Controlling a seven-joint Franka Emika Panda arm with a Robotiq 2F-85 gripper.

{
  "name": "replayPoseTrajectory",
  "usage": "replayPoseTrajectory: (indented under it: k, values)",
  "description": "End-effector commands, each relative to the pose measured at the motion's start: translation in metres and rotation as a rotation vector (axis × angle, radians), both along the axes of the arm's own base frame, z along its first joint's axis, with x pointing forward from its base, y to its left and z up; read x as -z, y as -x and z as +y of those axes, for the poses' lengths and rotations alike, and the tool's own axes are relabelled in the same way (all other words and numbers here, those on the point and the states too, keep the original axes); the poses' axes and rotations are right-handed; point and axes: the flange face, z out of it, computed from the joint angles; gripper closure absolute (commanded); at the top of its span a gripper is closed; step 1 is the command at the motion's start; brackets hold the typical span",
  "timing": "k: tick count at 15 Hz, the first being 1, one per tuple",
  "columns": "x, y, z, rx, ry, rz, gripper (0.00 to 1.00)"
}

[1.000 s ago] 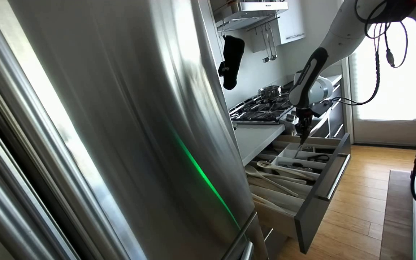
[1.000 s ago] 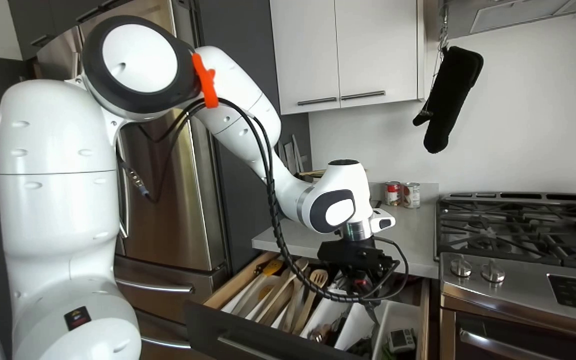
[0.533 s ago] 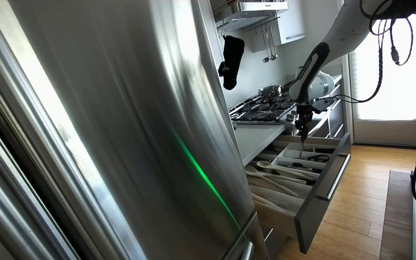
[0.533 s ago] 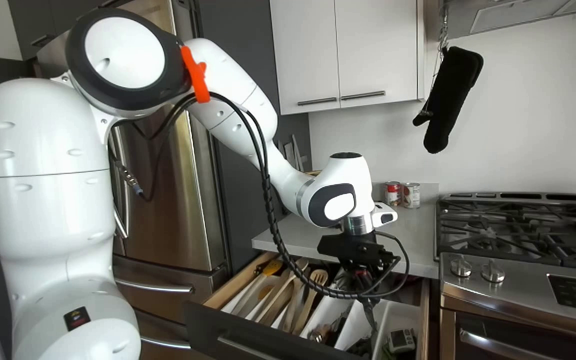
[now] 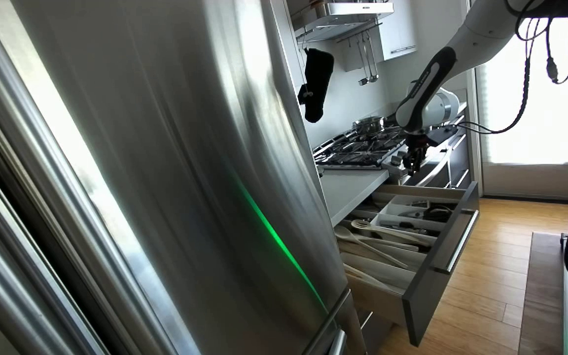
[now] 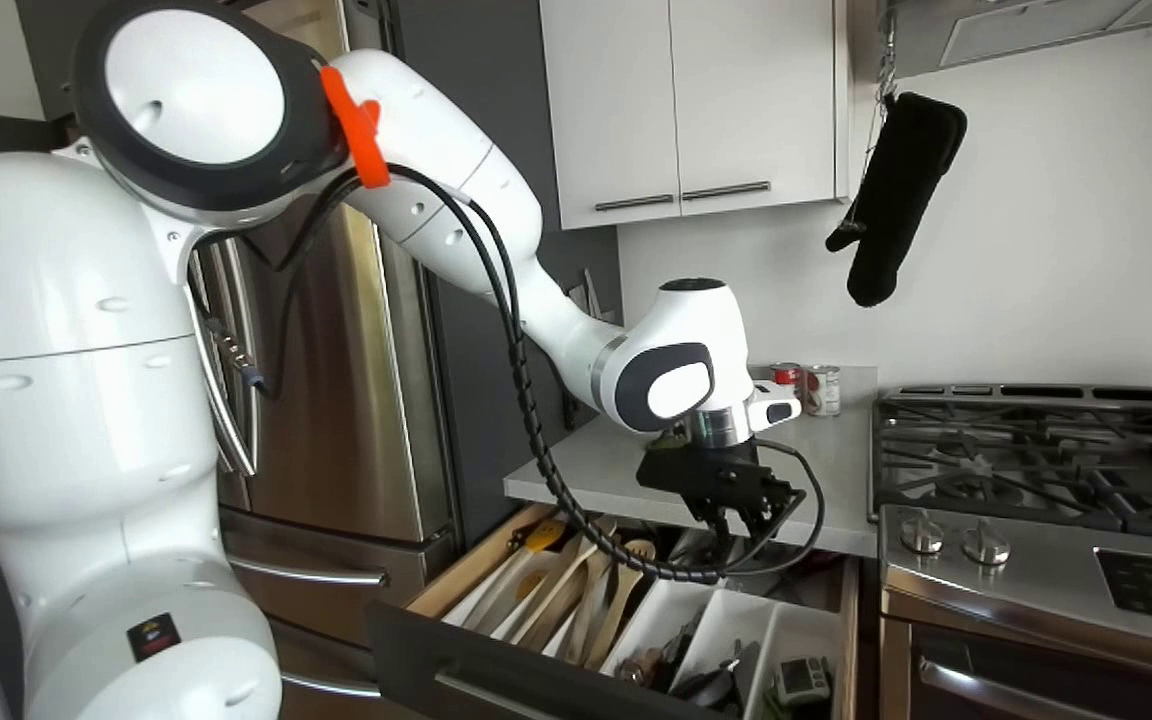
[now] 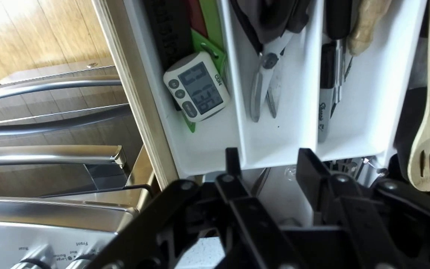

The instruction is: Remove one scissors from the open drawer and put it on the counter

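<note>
The drawer [image 5: 427,296] stands open and also shows in an exterior view [image 6: 416,655]. Scissors [image 7: 269,61] lie in a white compartment, metal blades toward the gripper, dark handles cut off by the top edge of the wrist view. Dark handles overlap there, so I cannot tell whether it is one pair or more. The scissors also show in both exterior views [image 5: 437,213] [image 6: 721,682]. My gripper [image 7: 269,151] is half open and empty. It hangs above the back part of the drawer in both exterior views [image 5: 412,171] [image 6: 739,535]. The pale counter [image 5: 353,190] lies behind the drawer [image 6: 826,480].
A white timer [image 7: 199,86] lies in the compartment beside the scissors; a marker [image 7: 325,104] lies on the other side. Wooden utensils [image 6: 626,590] fill further compartments. Two cans [image 6: 822,390] stand on the counter beside the gas hob [image 6: 996,480]. The steel fridge [image 5: 165,148] borders the counter.
Earlier a scissors blade hung point-down from the gripper into the drawer. Now the gripper has risen, and the scissors lie flat in the compartment.
</note>
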Motion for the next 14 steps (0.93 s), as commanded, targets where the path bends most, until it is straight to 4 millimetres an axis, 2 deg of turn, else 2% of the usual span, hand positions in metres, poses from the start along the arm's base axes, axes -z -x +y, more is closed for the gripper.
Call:
replayPoseTrajectory:
  k: [1, 4, 5, 6, 8, 9, 12, 14]
  values:
    - [0.005, 0.007, 0.003, -0.015, -0.071, 0.066, 0.80]
    - [0.021, 0.006, 0.007, -0.031, -0.111, 0.150, 0.80]
    - [0.027, 0.005, 0.008, -0.035, -0.123, 0.177, 0.51]
    - [0.035, 0.004, 0.009, -0.033, -0.131, 0.204, 0.29]
    - [0.055, 0.001, 0.012, -0.036, -0.141, 0.254, 0.25]
    - [0.064, 0.000, 0.014, -0.036, -0.144, 0.276, 0.19]
    - [0.093, -0.003, 0.015, -0.042, -0.150, 0.337, 0.19]
    - [0.108, -0.006, 0.014, -0.040, -0.148, 0.371, 0.30]
